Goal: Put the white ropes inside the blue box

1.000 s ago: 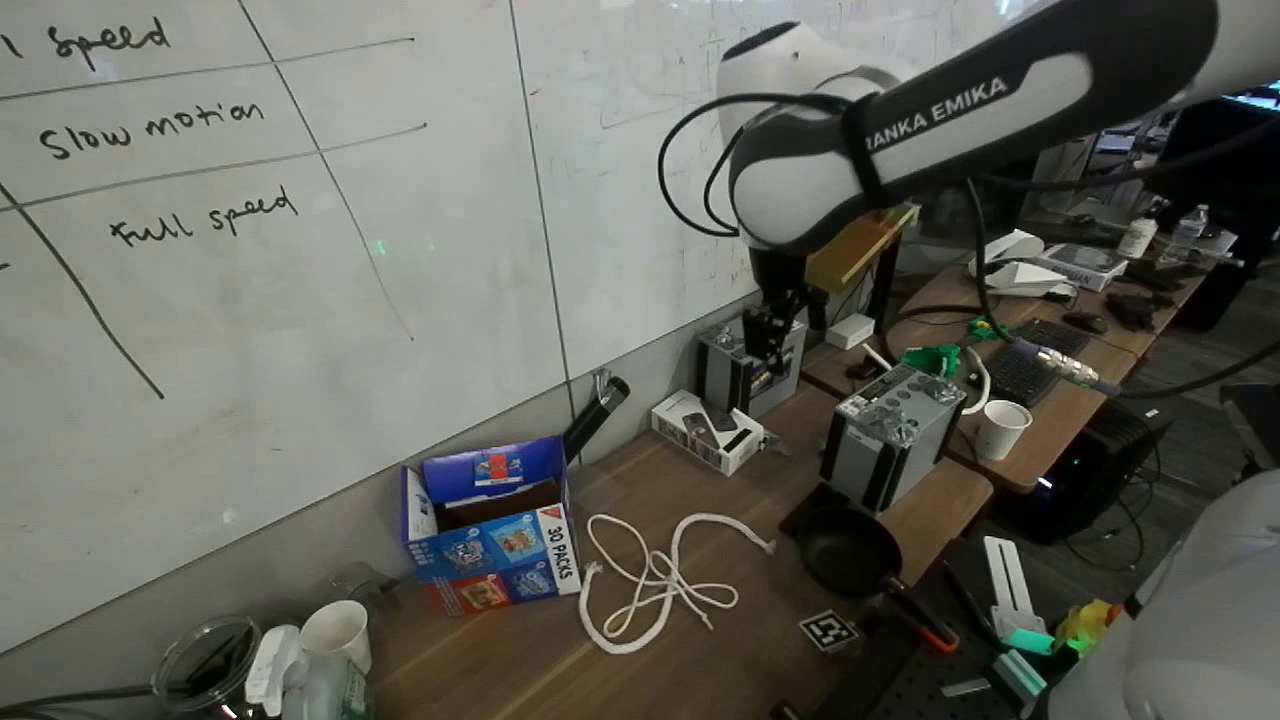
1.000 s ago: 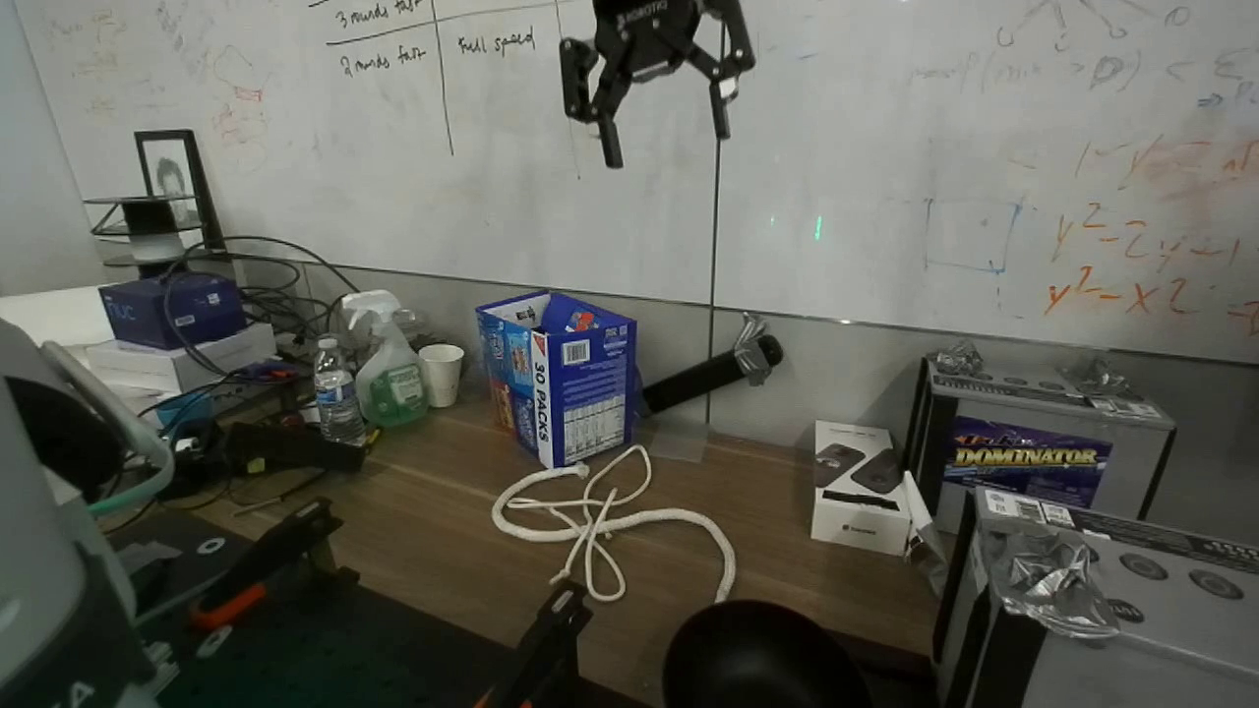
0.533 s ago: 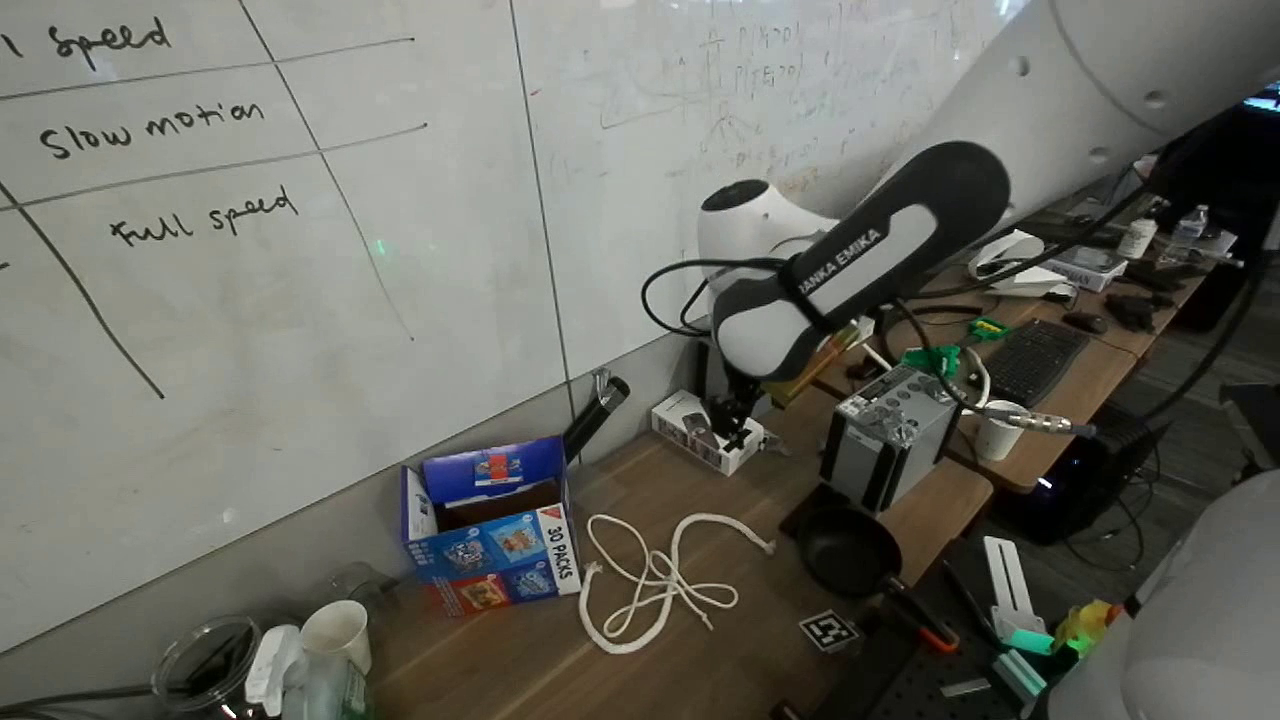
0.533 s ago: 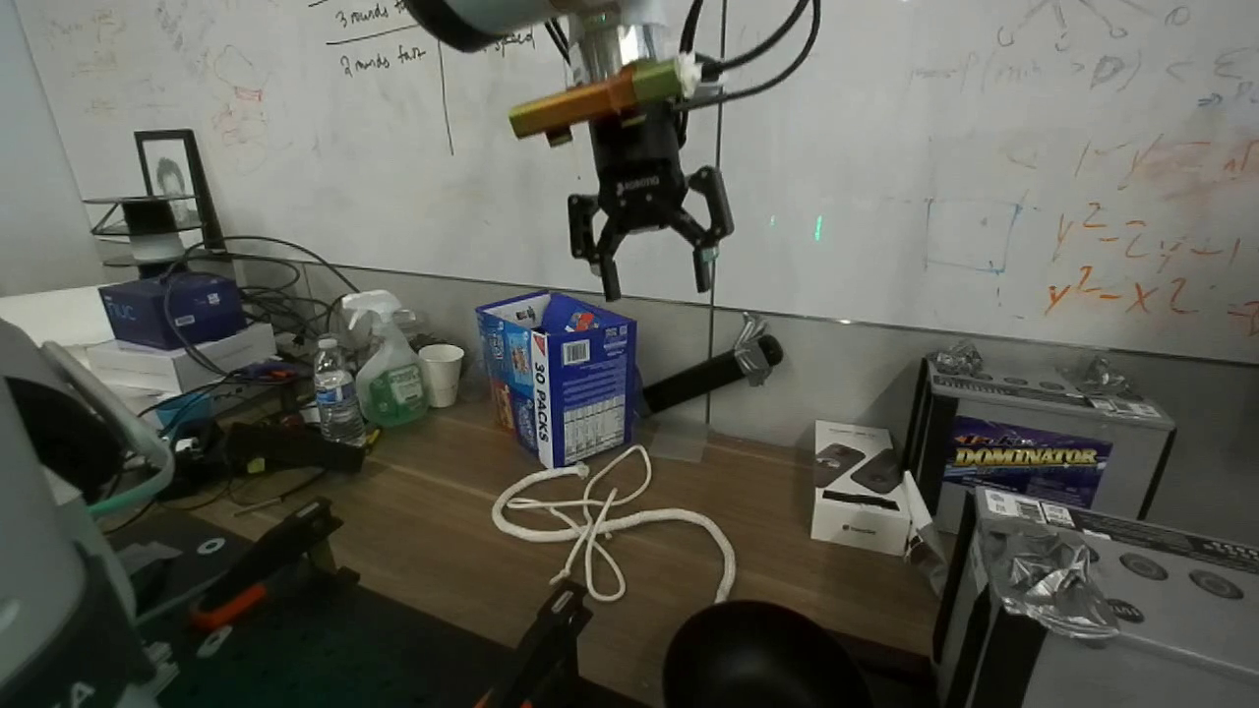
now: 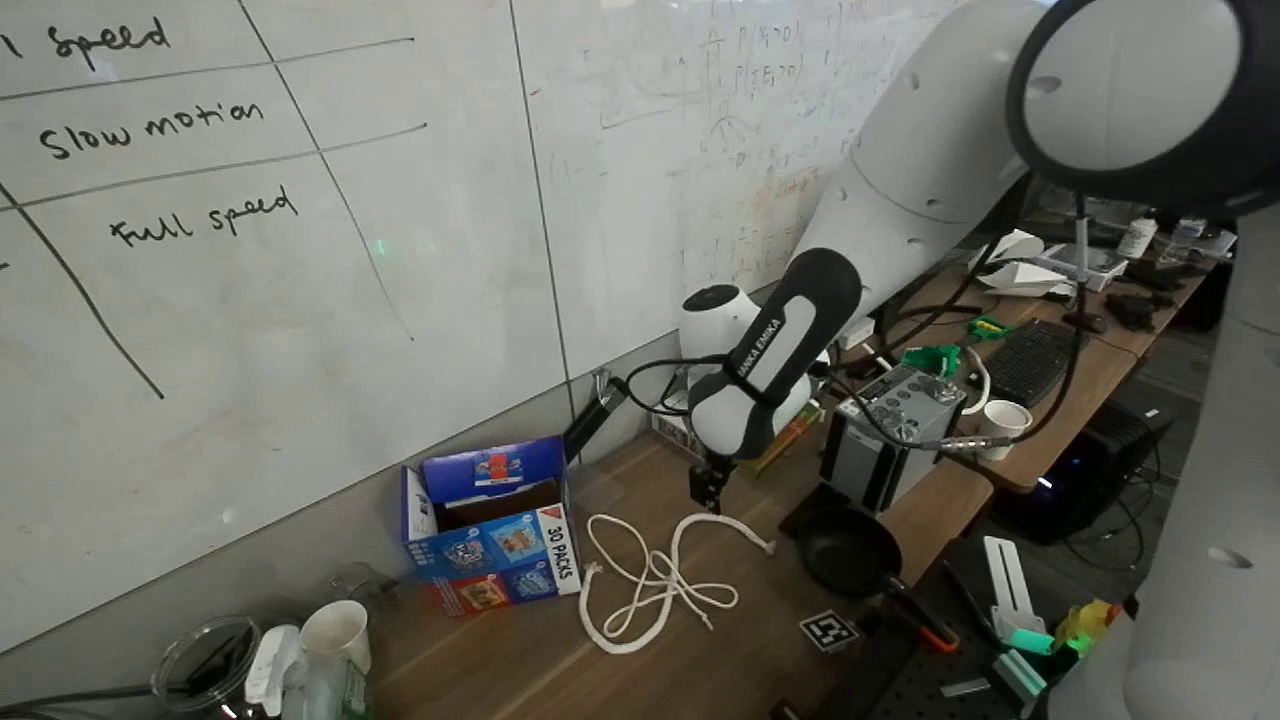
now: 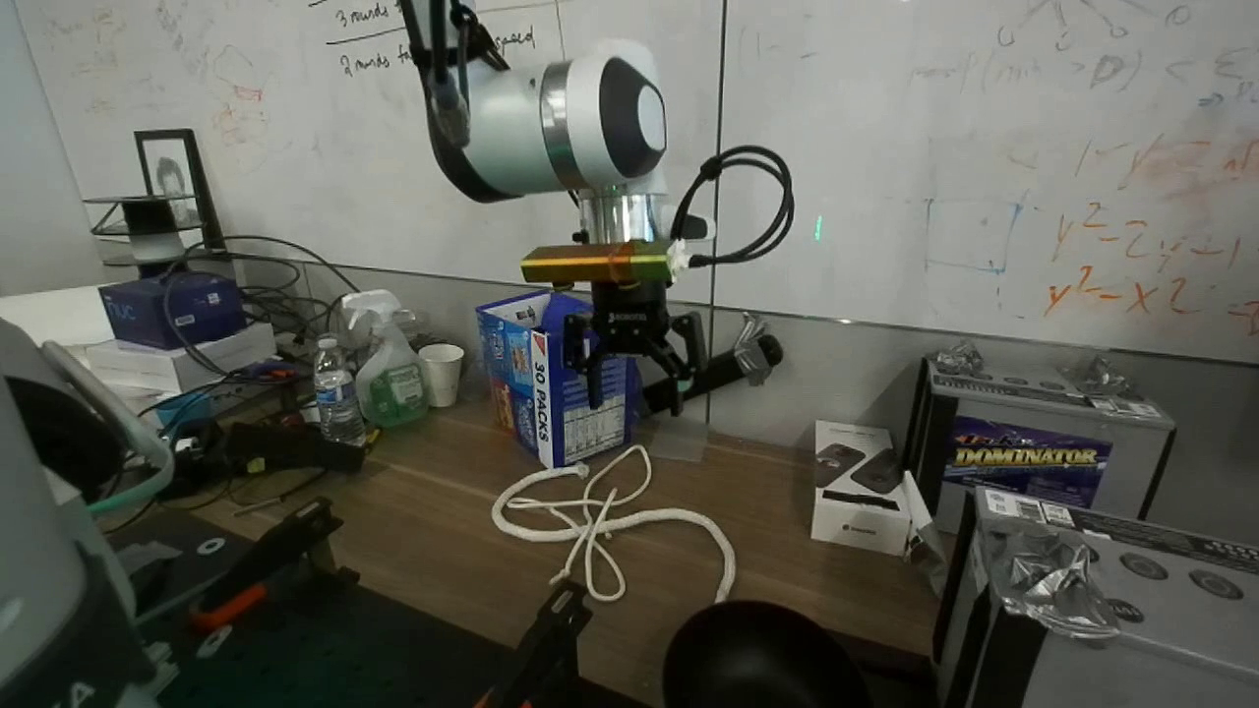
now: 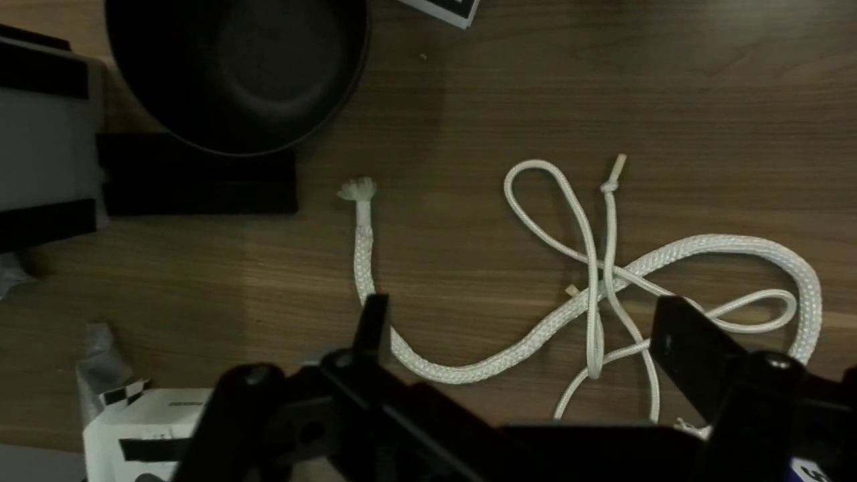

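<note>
The white ropes (image 5: 668,578) lie in a loose tangle of loops on the wooden table; they also show in an exterior view (image 6: 594,531) and in the wrist view (image 7: 606,284). The blue box (image 5: 490,550) stands upright with its top open, beside the ropes and against the wall; it also shows in an exterior view (image 6: 585,433), partly behind my gripper. My gripper (image 6: 636,405) is open and empty, pointing down above the table. In the wrist view the ropes lie below and between its spread fingers (image 7: 522,304), with no contact visible.
A black pan (image 5: 850,550) stands near the ropes. Grey batteries (image 5: 890,430) and a white phone box (image 6: 861,487) are on that side too. A black tube (image 6: 713,379) leans by the blue box. A spray bottle (image 6: 391,369) and paper cup (image 6: 442,374) stand beyond the box.
My arm has come down from high in front of the whiteboard, and the gripper is now lower over the table, nearer the ropes. It stays open. The ropes and the box have not moved.
</note>
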